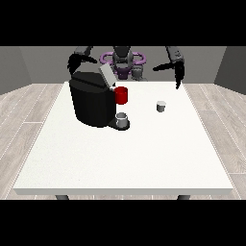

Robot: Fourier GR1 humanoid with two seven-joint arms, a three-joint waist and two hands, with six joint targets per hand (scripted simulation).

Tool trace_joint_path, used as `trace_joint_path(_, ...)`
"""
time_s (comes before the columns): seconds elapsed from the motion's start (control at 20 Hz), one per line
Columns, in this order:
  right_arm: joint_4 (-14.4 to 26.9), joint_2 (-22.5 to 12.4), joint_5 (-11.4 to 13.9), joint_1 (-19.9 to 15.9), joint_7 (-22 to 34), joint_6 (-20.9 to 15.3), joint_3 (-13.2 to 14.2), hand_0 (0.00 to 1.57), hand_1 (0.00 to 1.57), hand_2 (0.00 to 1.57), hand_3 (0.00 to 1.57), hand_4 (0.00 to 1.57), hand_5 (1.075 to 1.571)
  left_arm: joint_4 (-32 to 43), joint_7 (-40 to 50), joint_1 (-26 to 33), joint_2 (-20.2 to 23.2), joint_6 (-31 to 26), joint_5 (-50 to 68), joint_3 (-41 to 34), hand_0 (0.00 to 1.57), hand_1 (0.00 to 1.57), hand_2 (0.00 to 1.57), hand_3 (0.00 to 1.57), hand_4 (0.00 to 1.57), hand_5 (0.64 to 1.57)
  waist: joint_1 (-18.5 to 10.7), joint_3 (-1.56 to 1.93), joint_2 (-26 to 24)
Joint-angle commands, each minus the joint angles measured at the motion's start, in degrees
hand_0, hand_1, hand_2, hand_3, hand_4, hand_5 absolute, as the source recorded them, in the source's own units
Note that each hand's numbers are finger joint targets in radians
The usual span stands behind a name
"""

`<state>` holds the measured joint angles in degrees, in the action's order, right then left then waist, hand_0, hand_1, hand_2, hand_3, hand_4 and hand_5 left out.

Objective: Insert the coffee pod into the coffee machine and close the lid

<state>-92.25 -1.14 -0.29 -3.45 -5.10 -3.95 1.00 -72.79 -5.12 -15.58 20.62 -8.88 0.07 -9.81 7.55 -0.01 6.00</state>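
A black coffee machine (92, 102) stands on the left part of the white table (129, 153), its grey lid (106, 74) tilted up and open. A small grey cup (122, 120) sits on the machine's base at its front. The small whitish coffee pod (161, 106) rests on the table to the right of the machine. The hand at the view's right (178, 73) hangs above the table's far edge, well behind the pod, fingers pointing down and holding nothing. The hand at the view's left (74, 62) hovers above and behind the machine, its lower part hidden.
A red pod holder sticks out from the machine's right side, above the grey cup. The table's front edge lies low in the view, and wooden floor surrounds the table.
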Motion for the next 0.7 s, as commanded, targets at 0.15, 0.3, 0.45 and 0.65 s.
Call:
trace_joint_path(0.15,-3.8,1.1,0.4,-1.0,1.4,-2.8,-4.0,0.00,0.00,0.00,0.00,0.19,1.571,14.8,-4.4,-6.2,3.2,-1.1,-2.6,-2.4,0.00,0.00,0.00,0.00,0.00,1.571,2.9,-0.03,4.1)
trace_joint_path(0.3,-2.9,0.9,1.8,-1.4,-0.6,-2.1,-4.1,0.00,0.00,0.00,0.00,0.12,1.571,18.5,-4.6,-8.6,3.3,1.2,-4.6,-2.5,0.00,0.00,0.00,0.00,0.00,1.571,4.1,-0.03,6.6)
trace_joint_path(0.45,-0.2,1.1,-0.1,-2.5,-1.2,-3.6,-4.3,0.00,0.00,0.00,0.00,0.28,1.571,22.0,-2.4,-12.9,5.2,-1.8,-4.7,-2.4,0.00,0.00,0.00,0.00,0.00,1.571,2.3,0.00,5.9)
trace_joint_path(0.65,1.5,0.1,0.9,-8.7,3.1,-4.3,-1.0,0.00,0.00,0.00,0.00,0.33,1.571,22.3,-3.3,-12.0,1.2,2.2,-10.3,2.7,0.00,0.00,0.00,0.00,0.00,1.571,0.4,-0.01,7.6)
